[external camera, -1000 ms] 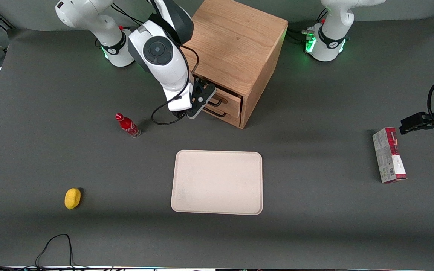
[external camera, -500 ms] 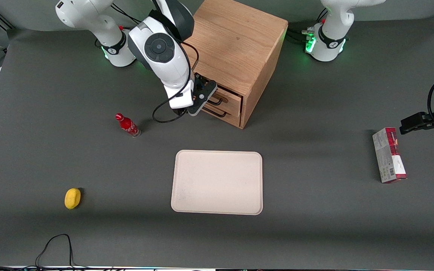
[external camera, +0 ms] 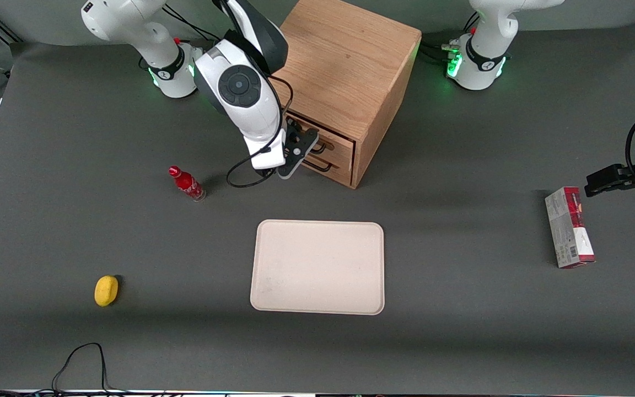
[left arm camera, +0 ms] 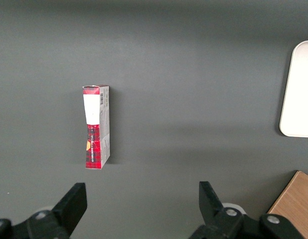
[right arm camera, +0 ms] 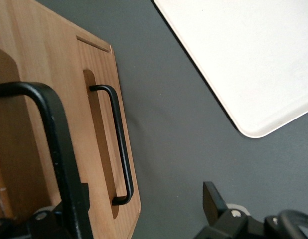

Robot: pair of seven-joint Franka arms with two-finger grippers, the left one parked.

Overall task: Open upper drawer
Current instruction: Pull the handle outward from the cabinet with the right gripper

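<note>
The light oak cabinet (external camera: 345, 60) stands at the back of the table, its two drawer fronts facing the tray. The upper drawer (external camera: 337, 141) carries a thin dark bar handle (right arm camera: 57, 144), which sits very close to the wrist camera. Below it is the lower drawer (external camera: 335, 170) with its own handle (right arm camera: 119, 144). My right gripper (external camera: 302, 146) hovers right at the upper handle, in front of the drawer. It is open wide (right arm camera: 141, 195). The upper handle lies against one finger, and nothing is clamped.
A cream tray (external camera: 317, 267) lies nearer the front camera than the cabinet. A red bottle (external camera: 187, 183) stands beside the working arm. A yellow object (external camera: 106, 290) lies toward that arm's end. A red-and-white box (external camera: 569, 227) lies toward the parked arm's end.
The gripper has hardly moved and is still at the upper handle. The drawers look as they did.
</note>
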